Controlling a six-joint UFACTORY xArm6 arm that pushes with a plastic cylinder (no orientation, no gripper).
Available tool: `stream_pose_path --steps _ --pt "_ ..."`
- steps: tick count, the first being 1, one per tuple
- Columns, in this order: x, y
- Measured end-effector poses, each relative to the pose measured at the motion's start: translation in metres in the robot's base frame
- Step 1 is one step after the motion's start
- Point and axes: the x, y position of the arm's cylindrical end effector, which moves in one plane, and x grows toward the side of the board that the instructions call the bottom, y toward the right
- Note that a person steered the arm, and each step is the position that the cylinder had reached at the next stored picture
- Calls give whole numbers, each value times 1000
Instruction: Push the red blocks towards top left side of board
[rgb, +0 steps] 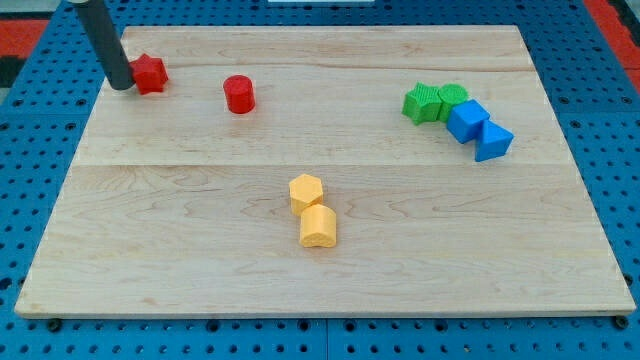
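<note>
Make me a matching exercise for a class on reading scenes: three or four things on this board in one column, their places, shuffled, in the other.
Things:
1. red star block
2. red cylinder
3. yellow blocks
4. my tip

Places:
A. board's middle, towards the view's bottom
B. at the star's left side, close against it
C. right of the star, apart from it
D. near the board's top left

Pairs: 1-D, 2-C, 3-A, 4-B

The robot shows only as a straight, round rod, dark grey to black with a dull matte finish (a faint lighter sheen runs along one side). It ends bluntly at the tip (121, 85), with no visible markings, screws or cables.
</note>
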Motion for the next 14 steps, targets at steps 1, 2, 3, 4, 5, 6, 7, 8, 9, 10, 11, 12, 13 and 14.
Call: stream_pose_path --steps 1,2,3,4,5,6,7,8,9,10,11,12,13,14 --pt "18 -9" --pt "11 21" --pt "-3 51" --pt "-35 41" --pt "-46 67" --pt "-37 159" --pt "-5 199" --pt "7 196" --pt "9 157" --pt "3 153" --pt "28 156" --pt "-18 101" --pt "-57 94" --pt "-25 154"
